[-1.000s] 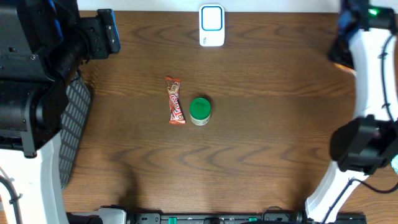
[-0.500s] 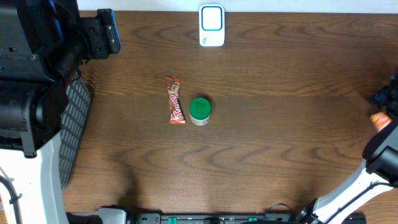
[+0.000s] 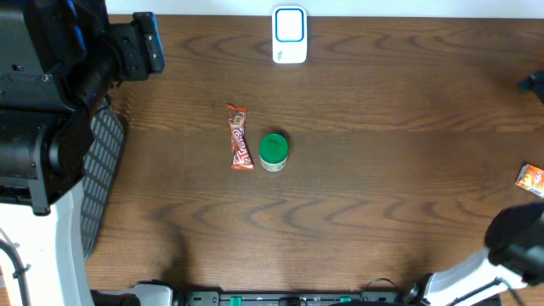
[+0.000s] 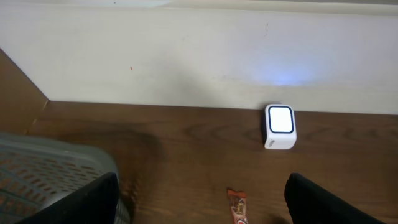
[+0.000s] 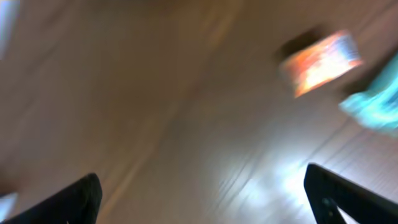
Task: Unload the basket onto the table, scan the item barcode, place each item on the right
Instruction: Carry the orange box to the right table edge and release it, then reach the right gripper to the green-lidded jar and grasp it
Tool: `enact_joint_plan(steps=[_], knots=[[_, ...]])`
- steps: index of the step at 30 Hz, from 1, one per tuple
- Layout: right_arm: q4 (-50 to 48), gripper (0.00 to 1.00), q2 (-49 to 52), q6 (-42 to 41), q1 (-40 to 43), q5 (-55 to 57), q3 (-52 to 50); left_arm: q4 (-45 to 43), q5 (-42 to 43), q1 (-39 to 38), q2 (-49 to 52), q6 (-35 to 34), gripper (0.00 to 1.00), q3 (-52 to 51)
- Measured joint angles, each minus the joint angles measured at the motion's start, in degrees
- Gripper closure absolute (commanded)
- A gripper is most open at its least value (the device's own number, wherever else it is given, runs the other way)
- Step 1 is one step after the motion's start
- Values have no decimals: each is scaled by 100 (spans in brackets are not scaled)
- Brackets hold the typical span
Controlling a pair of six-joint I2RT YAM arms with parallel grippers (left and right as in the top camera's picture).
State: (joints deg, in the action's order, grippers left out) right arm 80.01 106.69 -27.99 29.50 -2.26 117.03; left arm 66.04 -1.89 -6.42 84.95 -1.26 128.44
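A white scanner (image 3: 289, 35) with a blue-edged window stands at the table's far edge; it also shows in the left wrist view as the scanner (image 4: 280, 126). A red candy bar (image 3: 240, 137) lies mid-table beside a green-lidded jar (image 3: 273, 151). An orange packet (image 3: 532, 178) lies at the right edge, seen blurred as the packet (image 5: 320, 62) in the right wrist view. My left gripper (image 4: 202, 211) hangs open and empty over the far left. My right gripper (image 5: 202, 202) is open and empty above bare wood.
A grey mesh basket (image 3: 100, 174) sits at the left edge under my left arm (image 3: 51, 102). Something teal (image 5: 373, 106) lies next to the orange packet. My right arm (image 3: 518, 246) fills the near right corner. A pale wall (image 4: 186, 56) rises behind the scanner.
My right arm has swung away toward the right edge and its jaws have opened. The orange packet now lies on the table there. The left arm has not moved.
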Motion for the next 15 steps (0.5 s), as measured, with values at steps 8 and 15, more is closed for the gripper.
enact_joint_plan(steps=[8, 15], knots=[[439, 1, -516, 348, -2197, -2258, 46, 0, 0, 0, 0, 0, 15, 0], [-848, 1, -492, 385, -4249, -3012, -162, -2, 0, 0, 2, 0, 15, 0]])
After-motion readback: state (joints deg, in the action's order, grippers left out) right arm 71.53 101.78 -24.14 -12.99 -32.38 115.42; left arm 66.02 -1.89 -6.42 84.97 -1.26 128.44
